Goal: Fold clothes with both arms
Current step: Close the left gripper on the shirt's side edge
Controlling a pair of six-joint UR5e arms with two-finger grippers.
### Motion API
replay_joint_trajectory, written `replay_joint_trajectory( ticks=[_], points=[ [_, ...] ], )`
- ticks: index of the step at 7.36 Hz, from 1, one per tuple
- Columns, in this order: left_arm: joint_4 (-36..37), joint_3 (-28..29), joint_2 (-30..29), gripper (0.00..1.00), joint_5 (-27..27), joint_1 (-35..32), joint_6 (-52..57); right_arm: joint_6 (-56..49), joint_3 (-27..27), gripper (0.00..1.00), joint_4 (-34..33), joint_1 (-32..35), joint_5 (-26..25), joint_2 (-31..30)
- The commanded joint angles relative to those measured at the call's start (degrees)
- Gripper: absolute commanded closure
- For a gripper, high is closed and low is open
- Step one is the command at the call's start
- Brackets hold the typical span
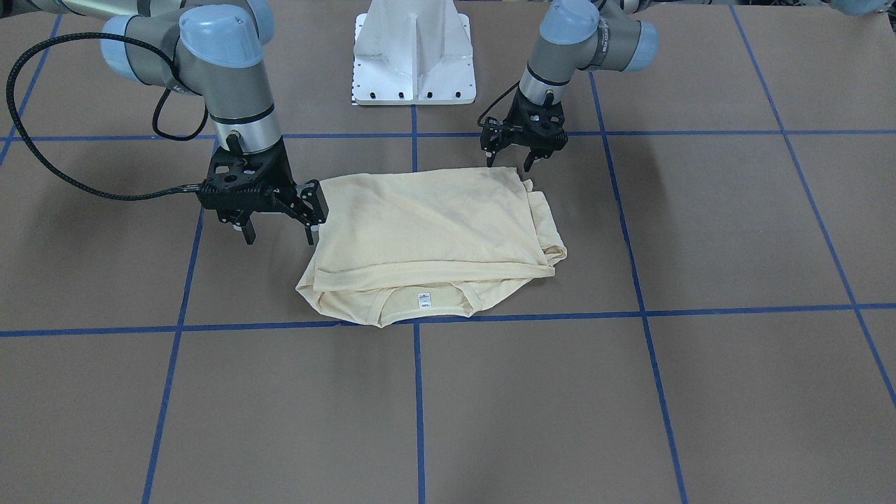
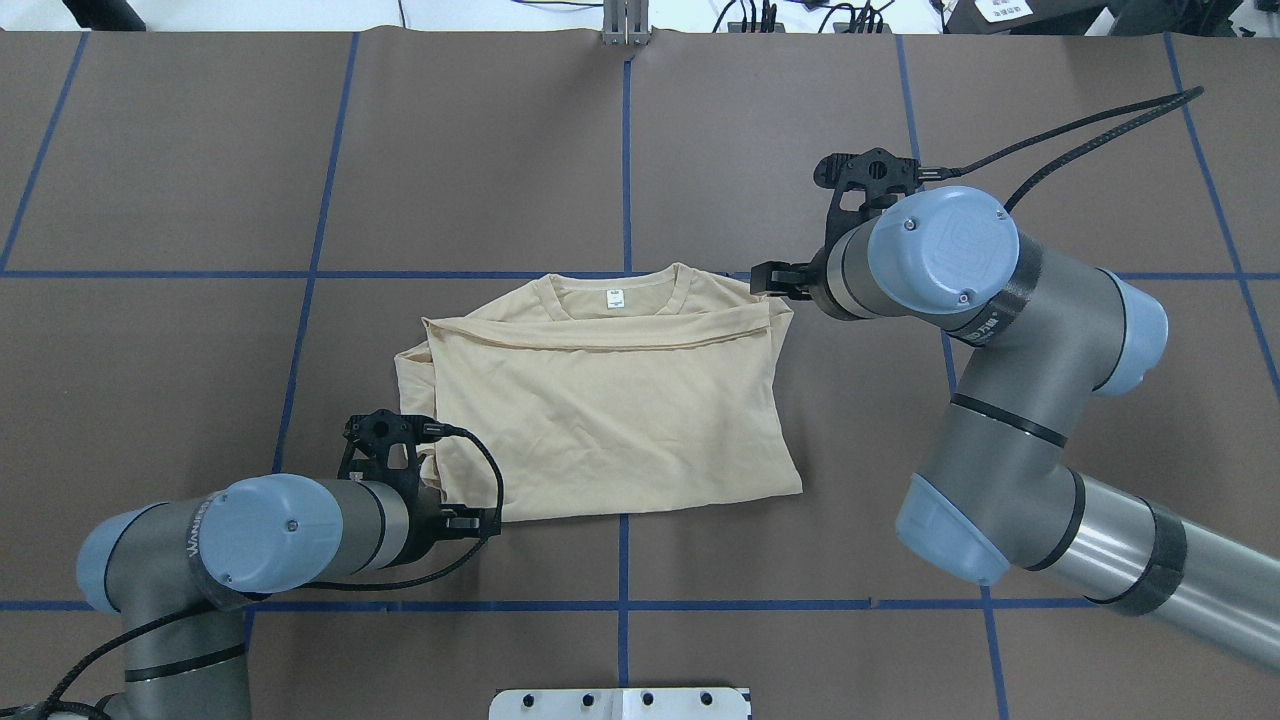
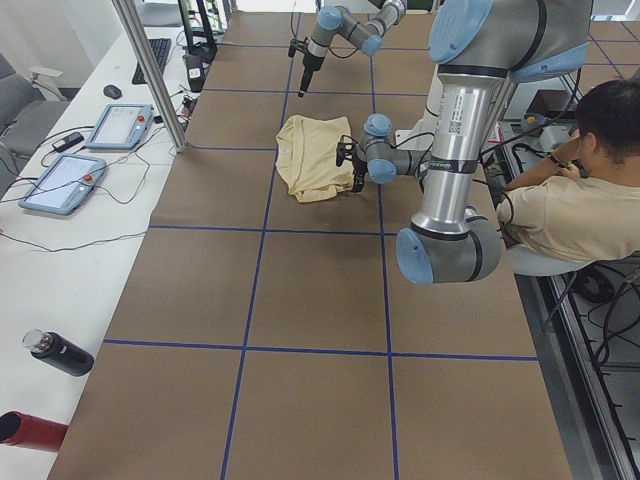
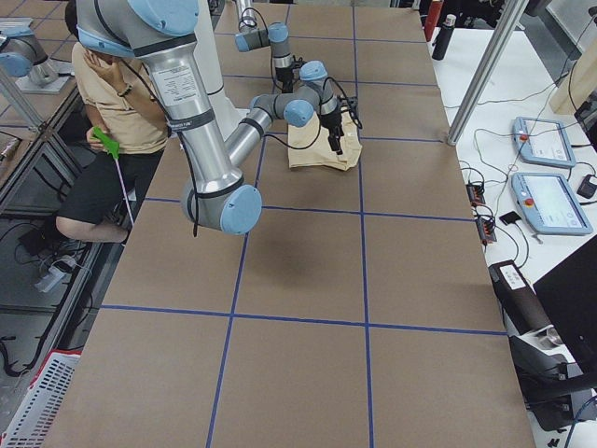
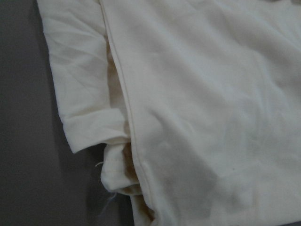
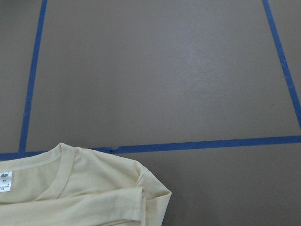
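Cream long-sleeved T-shirt lies flat on the table straight out from the white pedestal base. It is folded once: hem brought over to just short of the collar, neck label showing on the side away from the pedestal. The left gripper hovers at the shirt corner nearest the pedestal, jaws apart, holding nothing. The right gripper hovers beside the opposite edge, further from the pedestal, jaws spread wide, empty. Its fingers are well above the cloth, not touching.

Risks:
- Sleeve layers stick out bunched on the left gripper's side. A pinch there may catch only the top ply or a stray cuff and peel the fold open.
- Thin knit, likely to drag and wrinkle.
- If one gripper lifts ahead of the other, the fold goes skew.
- The right finger could snag the hem going down.
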Motion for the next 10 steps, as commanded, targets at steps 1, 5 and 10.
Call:
replay_joint_trajectory(
  ticks=[1,5,10],
  points=[
    [0.0,-0.5,-0.1,0.41,0.3,0.0,0.0,0.1,0.0,0.0,0.0,-0.1,-0.1,0.0],
    [0.0,0.0,0.2,0.43,0.3,-2.1,0.6,0.0,-0.1,0.0,0.0,-0.1,-0.2,0.0],
    [0.0,-0.6,0.4,1.0,0.3,-1.7,0.4,0.0,0.0,0.0,0.0,-0.1,-0.3,0.0]
  ],
)
